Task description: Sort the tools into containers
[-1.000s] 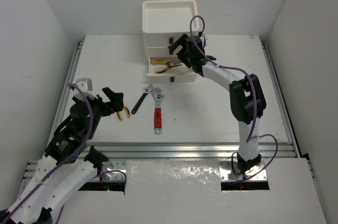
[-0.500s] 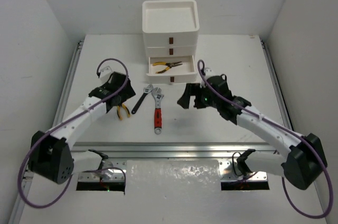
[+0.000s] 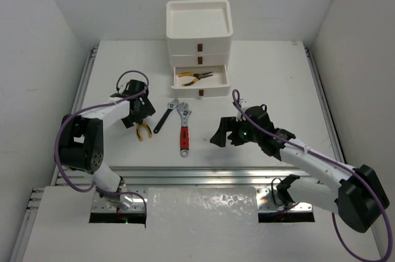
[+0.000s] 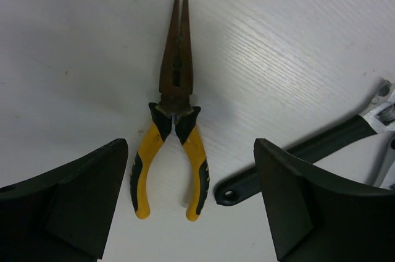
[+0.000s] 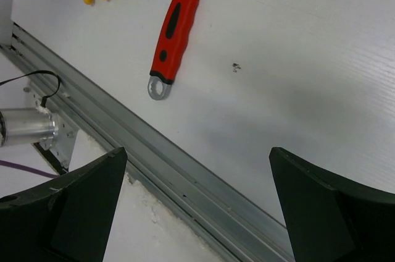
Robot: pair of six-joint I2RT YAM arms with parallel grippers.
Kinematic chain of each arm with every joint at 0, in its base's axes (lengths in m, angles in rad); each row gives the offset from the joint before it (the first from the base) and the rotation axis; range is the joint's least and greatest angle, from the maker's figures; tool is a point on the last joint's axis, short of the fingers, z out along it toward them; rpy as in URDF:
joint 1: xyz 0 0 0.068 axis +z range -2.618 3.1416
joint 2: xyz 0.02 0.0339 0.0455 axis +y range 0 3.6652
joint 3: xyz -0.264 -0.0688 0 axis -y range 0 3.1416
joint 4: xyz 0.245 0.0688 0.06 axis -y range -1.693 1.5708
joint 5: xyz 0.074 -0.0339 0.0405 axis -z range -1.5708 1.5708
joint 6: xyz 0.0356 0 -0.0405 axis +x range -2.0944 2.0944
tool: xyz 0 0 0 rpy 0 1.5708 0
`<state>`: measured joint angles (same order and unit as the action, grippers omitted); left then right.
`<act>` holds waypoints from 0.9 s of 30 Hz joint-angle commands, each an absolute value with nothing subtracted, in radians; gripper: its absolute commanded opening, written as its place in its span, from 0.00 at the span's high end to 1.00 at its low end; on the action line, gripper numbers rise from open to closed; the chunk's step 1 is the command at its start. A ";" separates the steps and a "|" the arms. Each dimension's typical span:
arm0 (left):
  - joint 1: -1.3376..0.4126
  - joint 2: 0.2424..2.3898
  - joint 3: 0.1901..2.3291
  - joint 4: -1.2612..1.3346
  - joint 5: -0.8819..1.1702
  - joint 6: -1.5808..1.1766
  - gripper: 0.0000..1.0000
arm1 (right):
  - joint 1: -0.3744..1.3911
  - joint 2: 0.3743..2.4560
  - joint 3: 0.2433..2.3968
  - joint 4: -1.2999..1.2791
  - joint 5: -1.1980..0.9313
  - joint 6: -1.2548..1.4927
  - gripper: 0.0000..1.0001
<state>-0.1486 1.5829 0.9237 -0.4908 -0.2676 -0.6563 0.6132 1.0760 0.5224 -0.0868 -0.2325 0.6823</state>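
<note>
Yellow-handled pliers (image 4: 174,126) flat on our table (image 3: 278,76), our left gripper (image 3: 139,117) above them, fingers spread, black-handled wrench (image 3: 164,118) and red-handled wrench (image 3: 184,133) just beside, second pliers (image 3: 195,77) in the open bottom drawer (image 3: 200,92), our right gripper (image 3: 219,133) also spread wide

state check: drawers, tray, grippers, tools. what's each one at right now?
Top tray: empty.
Top drawer: shut.
Middle drawer: shut.
Bottom drawer: open, holds yellow-handled pliers.
Left gripper: open, over loose pliers, not gripping.
Right gripper: open, empty.
Red-handled wrench: flat on table.
Black-handled wrench: flat on table.
</note>
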 commanded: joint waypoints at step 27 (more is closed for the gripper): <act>-0.112 1.364 0.808 -0.313 -0.198 -0.594 1.00 | 0.621 0.936 0.465 -0.020 -0.219 0.709 0.01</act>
